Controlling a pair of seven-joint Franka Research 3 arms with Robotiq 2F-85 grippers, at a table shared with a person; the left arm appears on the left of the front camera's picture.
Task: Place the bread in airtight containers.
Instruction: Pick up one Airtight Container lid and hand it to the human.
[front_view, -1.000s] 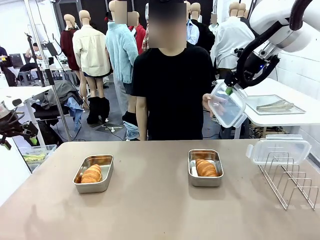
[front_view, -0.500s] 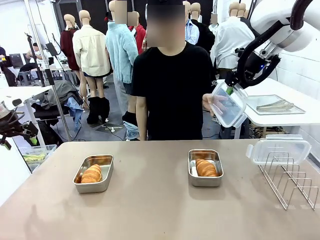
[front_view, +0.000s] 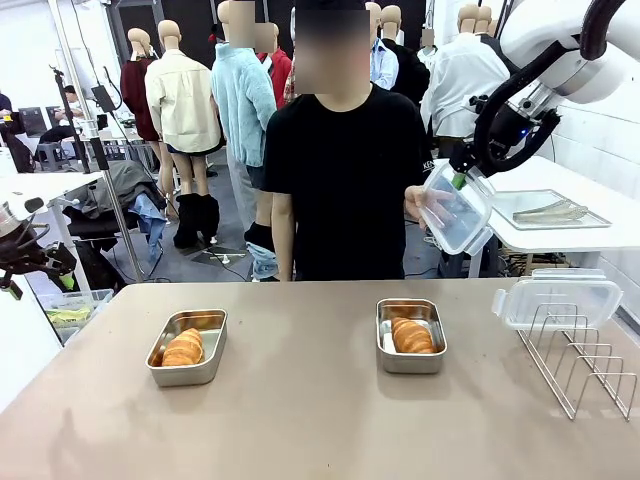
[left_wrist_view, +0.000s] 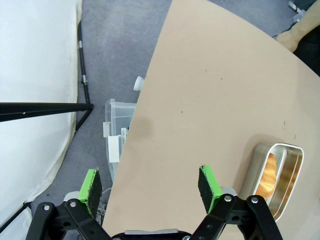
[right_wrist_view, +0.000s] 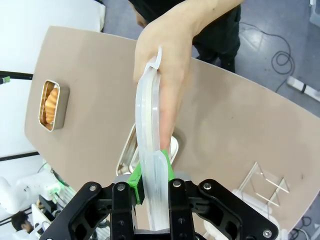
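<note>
**Bread in both pans, lids off**

Bread (front_view: 184, 348) in the left container (front_view: 185, 377), more bread (front_view: 412, 336) in the right container (front_view: 412, 364), both open and well apart on the table (front_view: 300, 430). Right gripper (front_view: 460, 180) high over the far part of the table, clamped on a clear lid (front_view: 458, 215); person's hand (front_view: 425, 203) against that lid. Second lid (front_view: 556, 300) atop the wire rack (front_view: 585, 365). Left gripper (left_wrist_view: 150, 182) spread wide, empty, over the table's edge.
</note>
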